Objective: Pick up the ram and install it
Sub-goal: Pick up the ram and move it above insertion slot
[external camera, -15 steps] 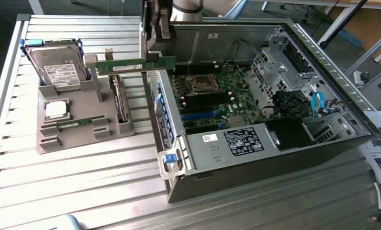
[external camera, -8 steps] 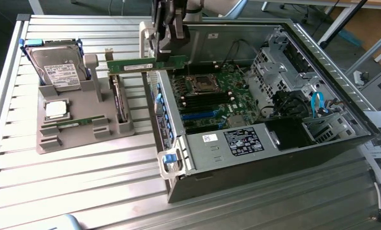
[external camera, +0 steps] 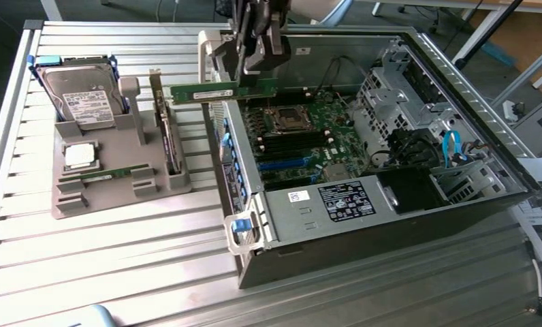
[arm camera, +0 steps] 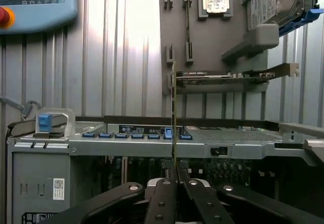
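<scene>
The ram [external camera: 224, 90] is a narrow green stick with a small white label. It hangs level in the air over the open computer case's wall on the exterior view's left. My gripper [external camera: 255, 73] comes down from above and is shut on the stick's end nearest the case interior. In the wrist view the ram [arm camera: 173, 113] appears edge-on as a thin line rising from between my dark fingers [arm camera: 164, 198]. My gripper [arm camera: 174, 176] pinches it tight. Below and beyond the stick lies the motherboard [external camera: 319, 133] with its black memory slots [external camera: 294, 144].
A grey holder [external camera: 116, 197] on the exterior view's left carries a hard drive [external camera: 85, 95], a processor chip [external camera: 78, 155], a dark expansion card [external camera: 167, 136] and another green stick [external camera: 105, 174]. The case [external camera: 362, 225] has drive cages and cables on the right. A pendant [arm camera: 35, 6] lies on the slatted table.
</scene>
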Robot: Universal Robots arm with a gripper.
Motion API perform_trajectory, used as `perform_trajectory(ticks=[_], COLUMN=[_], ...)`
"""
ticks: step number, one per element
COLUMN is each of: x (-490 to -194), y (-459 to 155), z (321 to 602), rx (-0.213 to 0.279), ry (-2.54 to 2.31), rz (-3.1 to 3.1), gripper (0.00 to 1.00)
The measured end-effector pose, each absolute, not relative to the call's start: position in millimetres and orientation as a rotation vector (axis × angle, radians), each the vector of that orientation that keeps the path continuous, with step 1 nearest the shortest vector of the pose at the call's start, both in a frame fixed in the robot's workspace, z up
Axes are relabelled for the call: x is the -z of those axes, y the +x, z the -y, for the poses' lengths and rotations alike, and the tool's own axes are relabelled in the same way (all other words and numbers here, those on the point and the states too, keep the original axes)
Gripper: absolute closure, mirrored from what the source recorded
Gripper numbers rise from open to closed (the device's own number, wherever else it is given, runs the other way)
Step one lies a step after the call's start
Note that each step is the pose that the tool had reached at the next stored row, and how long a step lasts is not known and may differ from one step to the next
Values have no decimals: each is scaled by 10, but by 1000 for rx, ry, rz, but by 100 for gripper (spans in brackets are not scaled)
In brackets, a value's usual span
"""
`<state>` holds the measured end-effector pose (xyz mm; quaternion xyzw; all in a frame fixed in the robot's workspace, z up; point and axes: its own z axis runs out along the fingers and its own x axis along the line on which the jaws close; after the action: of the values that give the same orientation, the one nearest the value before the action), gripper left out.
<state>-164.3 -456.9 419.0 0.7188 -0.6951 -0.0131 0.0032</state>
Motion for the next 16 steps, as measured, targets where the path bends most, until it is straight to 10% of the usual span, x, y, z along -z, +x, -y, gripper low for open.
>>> perform_trajectory(ticks=[16], x=[-4190], y=[-1216], z=[4569], rx=[41], ry=[2254], rz=[2179], gripper=[88])
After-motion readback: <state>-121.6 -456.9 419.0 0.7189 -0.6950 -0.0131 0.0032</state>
